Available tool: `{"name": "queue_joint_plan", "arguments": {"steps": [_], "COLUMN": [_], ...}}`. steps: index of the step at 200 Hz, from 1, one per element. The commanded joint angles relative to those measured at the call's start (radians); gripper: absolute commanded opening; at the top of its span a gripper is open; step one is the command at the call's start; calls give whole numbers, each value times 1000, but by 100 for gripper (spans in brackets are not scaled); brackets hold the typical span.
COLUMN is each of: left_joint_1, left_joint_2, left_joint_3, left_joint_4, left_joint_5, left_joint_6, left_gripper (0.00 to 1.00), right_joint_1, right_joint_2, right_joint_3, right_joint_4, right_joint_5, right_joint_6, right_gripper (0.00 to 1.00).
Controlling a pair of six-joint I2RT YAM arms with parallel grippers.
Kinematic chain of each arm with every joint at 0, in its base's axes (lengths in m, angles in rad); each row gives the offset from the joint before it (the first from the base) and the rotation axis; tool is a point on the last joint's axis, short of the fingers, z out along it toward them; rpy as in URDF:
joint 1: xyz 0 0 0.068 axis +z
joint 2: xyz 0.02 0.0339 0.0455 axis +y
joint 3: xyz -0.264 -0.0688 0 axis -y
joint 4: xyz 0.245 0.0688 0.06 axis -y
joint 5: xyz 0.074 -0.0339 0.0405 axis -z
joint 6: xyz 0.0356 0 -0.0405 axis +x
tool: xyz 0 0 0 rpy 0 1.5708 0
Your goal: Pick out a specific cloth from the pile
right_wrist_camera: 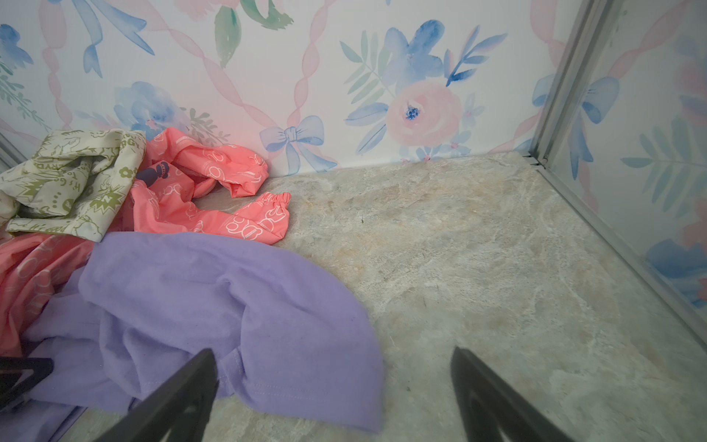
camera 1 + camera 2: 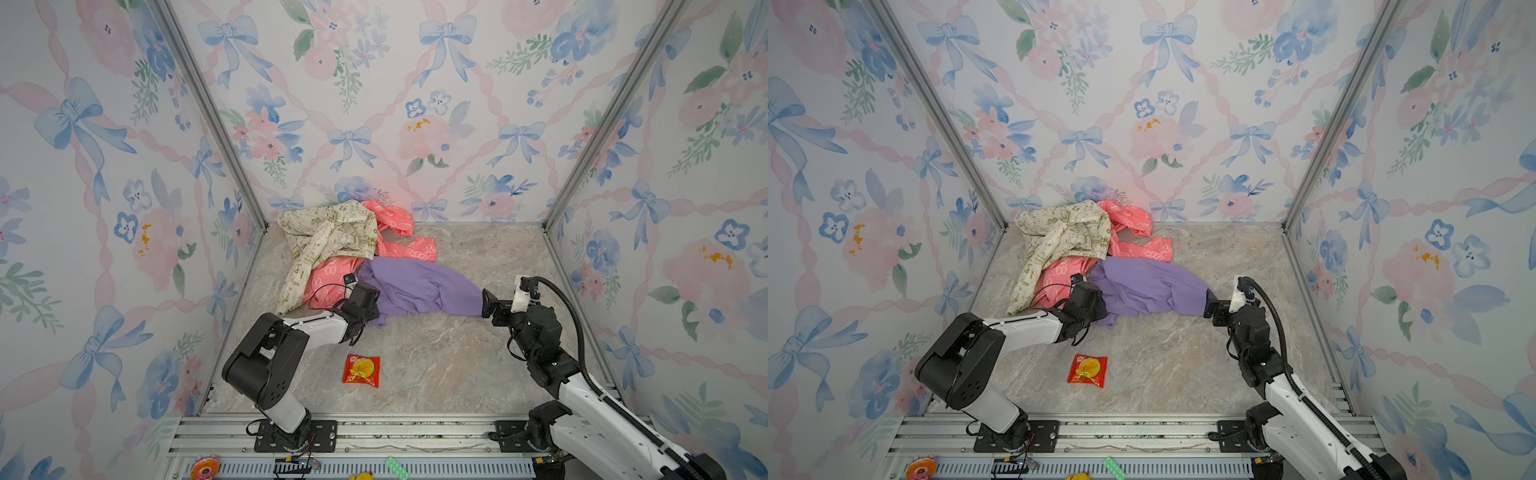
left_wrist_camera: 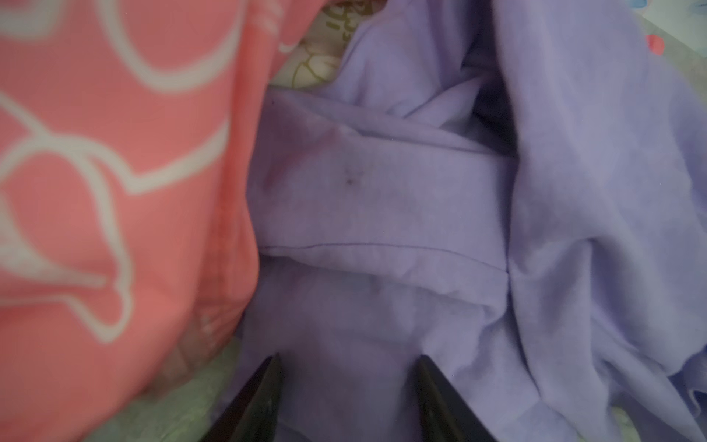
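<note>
Lavender cloth straddled by half-open left end effector; right end effector wide open, empty, raised well above table.

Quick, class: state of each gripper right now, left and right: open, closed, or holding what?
Left gripper: fingers straddle the purple cloth; whether they grip it cannot be told.
Right gripper: open, holding nothing, raised well above the table.
</note>
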Motion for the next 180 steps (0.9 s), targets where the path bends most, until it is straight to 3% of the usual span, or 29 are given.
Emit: {"name": "queue_joint_plan", "arguments": {"steps": [1, 50, 130, 180], "left_joint_1": [5, 5, -45, -93], "left_joint_2": [33, -21, -221, -198], "left_joint_3": [12, 8, 110, 295], "left_joint_4": [43, 59, 61, 51], "left_joint_5": [45, 23, -26, -45], "left_joint_6": [-30, -25, 58, 127], "left_gripper": [43, 0, 0, 0], "right_joint_1": [4, 6, 7, 9], "right_joint_2": [5, 5, 9, 4], "right_joint_3": [24, 24, 21, 23], "right_joint_4": [21, 21, 31, 27], "right_joint_5": [-2, -2, -12, -10], "right_joint_6": [-7, -5, -2, -2], "right_gripper": [97, 97, 97, 97]}}
